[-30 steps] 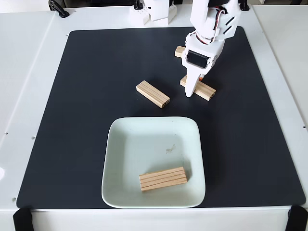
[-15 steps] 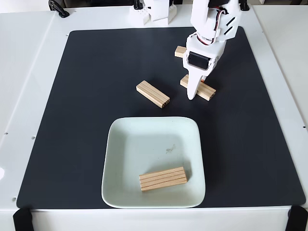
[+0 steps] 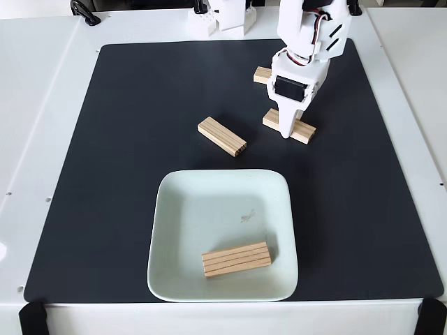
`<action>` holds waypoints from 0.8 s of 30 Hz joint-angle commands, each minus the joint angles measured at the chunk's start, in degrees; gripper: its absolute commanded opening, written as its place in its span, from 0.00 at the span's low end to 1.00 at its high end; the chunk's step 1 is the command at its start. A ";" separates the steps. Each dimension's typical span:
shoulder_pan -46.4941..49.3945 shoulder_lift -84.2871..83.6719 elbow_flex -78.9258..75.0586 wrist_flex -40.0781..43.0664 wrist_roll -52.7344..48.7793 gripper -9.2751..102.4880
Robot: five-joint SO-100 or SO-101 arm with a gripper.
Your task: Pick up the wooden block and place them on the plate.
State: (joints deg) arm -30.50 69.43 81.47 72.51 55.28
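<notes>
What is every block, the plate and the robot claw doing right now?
Block on the plate: lying flat inside.
Plate: holds one block.
Middle block: flat on the black mat.
Block under the claw: on the mat.
Far block: partly hidden by the arm.
Claw: down at a block; closed on it.

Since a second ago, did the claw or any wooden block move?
The claw shifted slightly right in the fixed view, settling over the middle of the right-hand block; it now grips the block. The plate, the block on it, the middle block and the far block stayed put.
</notes>
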 commanded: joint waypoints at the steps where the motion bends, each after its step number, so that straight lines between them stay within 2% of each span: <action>1: -0.35 0.35 -1.49 0.18 0.00 0.08; 9: 0.26 8.44 -0.18 0.62 -3.52 0.08; 19: 6.68 28.65 5.01 -0.18 -33.57 0.08; 24: 13.36 28.04 4.83 -11.69 -46.41 0.08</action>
State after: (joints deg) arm -20.04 96.06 86.66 67.41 15.12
